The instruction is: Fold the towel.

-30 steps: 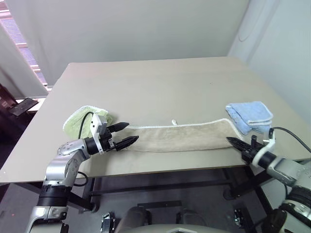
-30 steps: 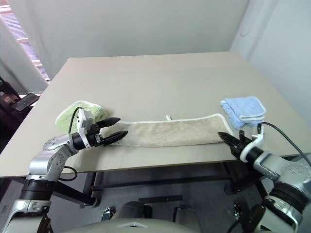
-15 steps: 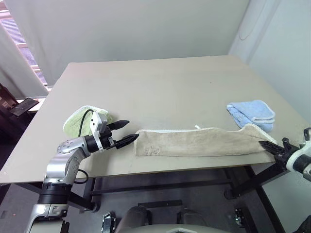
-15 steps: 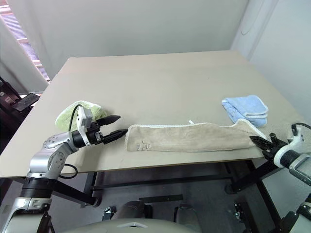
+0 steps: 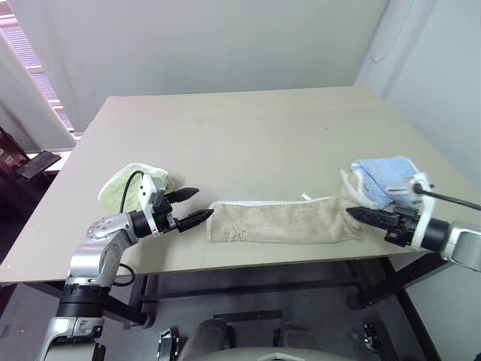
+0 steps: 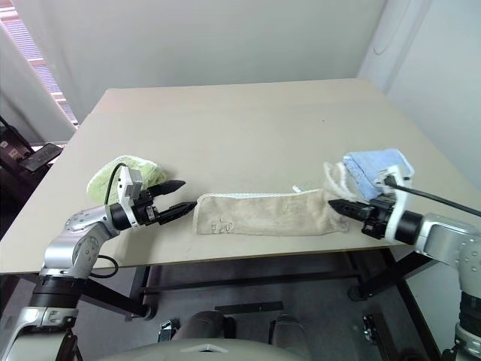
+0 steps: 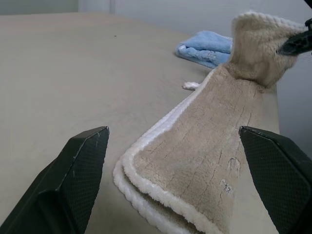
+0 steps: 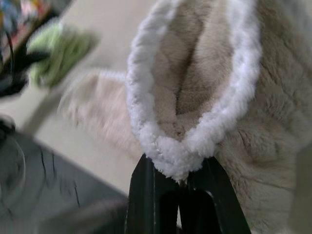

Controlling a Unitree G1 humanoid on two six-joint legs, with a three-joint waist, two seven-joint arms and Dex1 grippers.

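One long axis governs the coming move: the towel (image 5: 282, 221) lies as a strip across the near edge of the surface (image 5: 248, 135), running from the right pincer (image 5: 356, 213) toward the left pincer (image 5: 197, 207). The right pincer is clamped on the towel's raised end, lifted clear of the surface. The left pincer stands wide apart and empty, just beside the flat end bearing the dark logo. Judged from this, the lifted end should travel along the strip toward the left pincer.

walls: plain white, corner at right | furniture: beige table (image 5: 248, 128) | window: blinds (image 5: 30, 56), left
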